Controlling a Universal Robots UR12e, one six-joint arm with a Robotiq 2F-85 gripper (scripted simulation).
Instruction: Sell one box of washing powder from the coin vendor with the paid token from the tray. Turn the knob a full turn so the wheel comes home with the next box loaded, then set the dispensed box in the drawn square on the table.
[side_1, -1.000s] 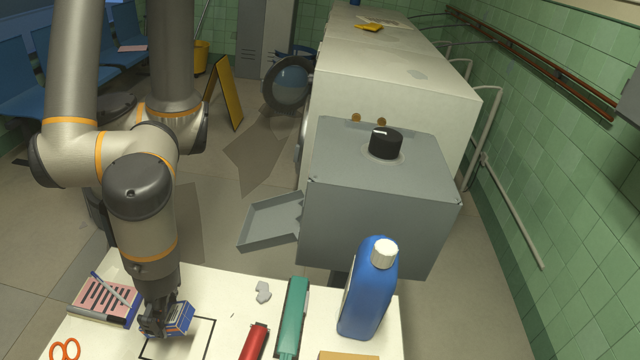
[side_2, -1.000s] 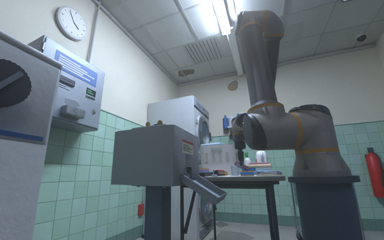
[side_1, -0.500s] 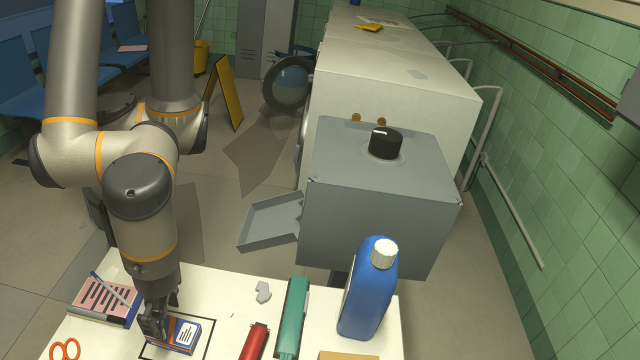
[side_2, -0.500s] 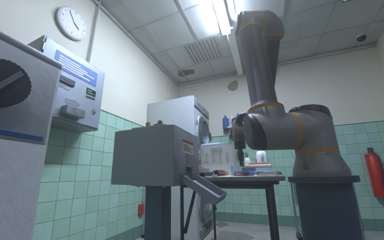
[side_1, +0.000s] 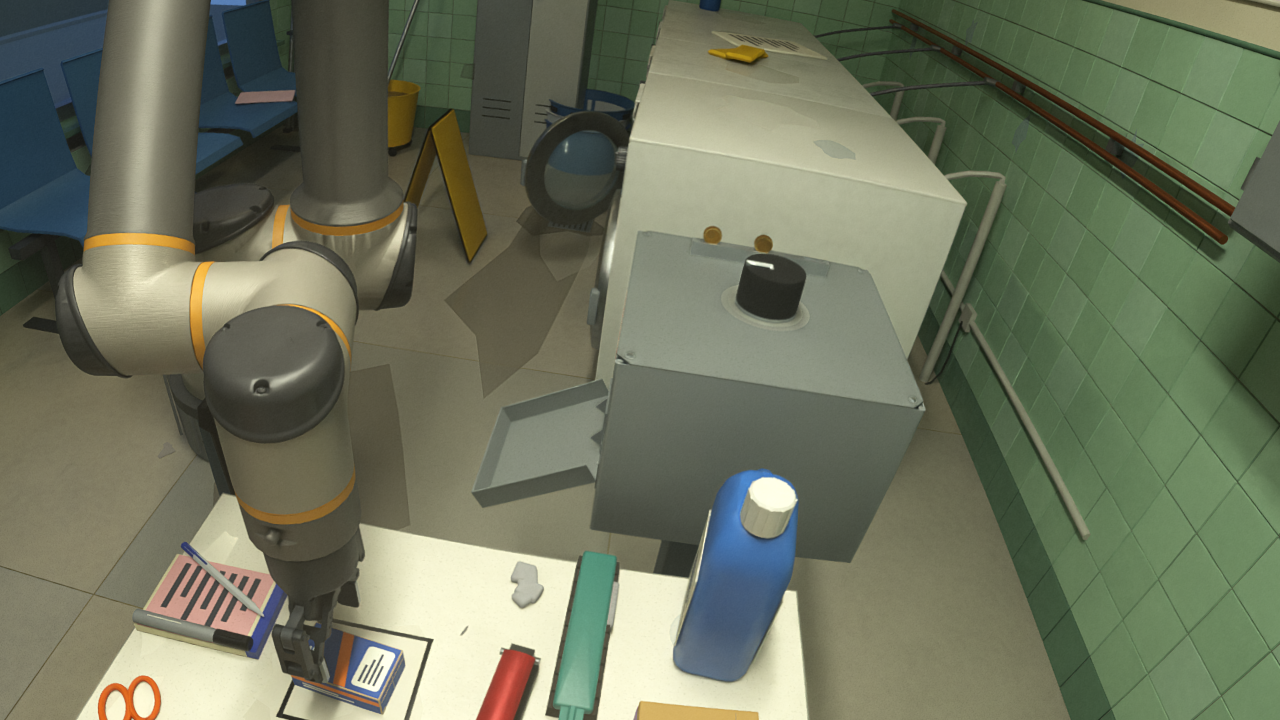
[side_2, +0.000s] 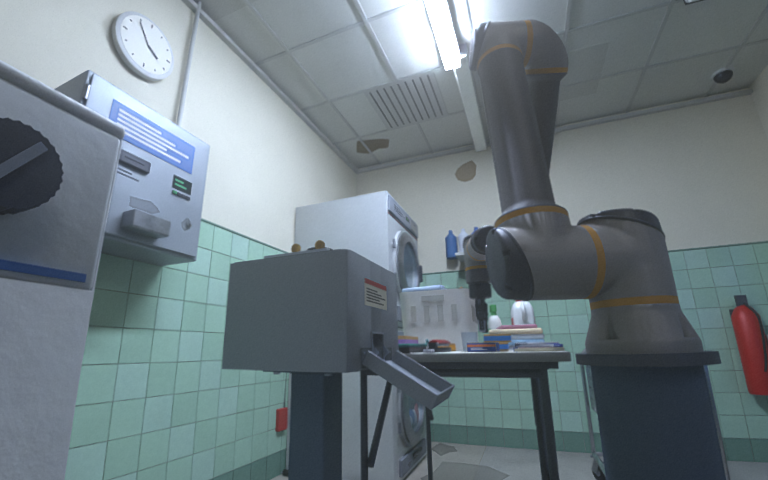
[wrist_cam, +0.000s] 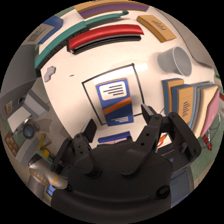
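Note:
The drawn square (side_1: 358, 676) (wrist_cam: 113, 94) is partly covered by the blue and orange washing powder box (side_1: 354, 670) (wrist_cam: 116, 101) (side_2: 481, 346). The box lies flat inside the square on the white table. The grey coin vendor (side_1: 743, 385) (side_2: 308, 308) stands behind the table with its black knob (side_1: 770, 287) on top. Its chute tray (side_1: 537, 443) (side_2: 408, 371) sticks out on the left and looks empty. Two brown tokens (side_1: 737, 238) sit at the vendor's far top edge. My gripper (side_1: 300, 649) (wrist_cam: 118, 120) stands just over the box's left end. It is open and holds nothing.
The table runs on below the square. Left of it lie a pink notepad (side_1: 210, 595) with a pen, a marker (side_1: 192, 630) and orange scissors (side_1: 130, 698). To the right are a red stapler (side_1: 507, 685), a green case (side_1: 586, 631) and a tall blue bottle (side_1: 738, 578).

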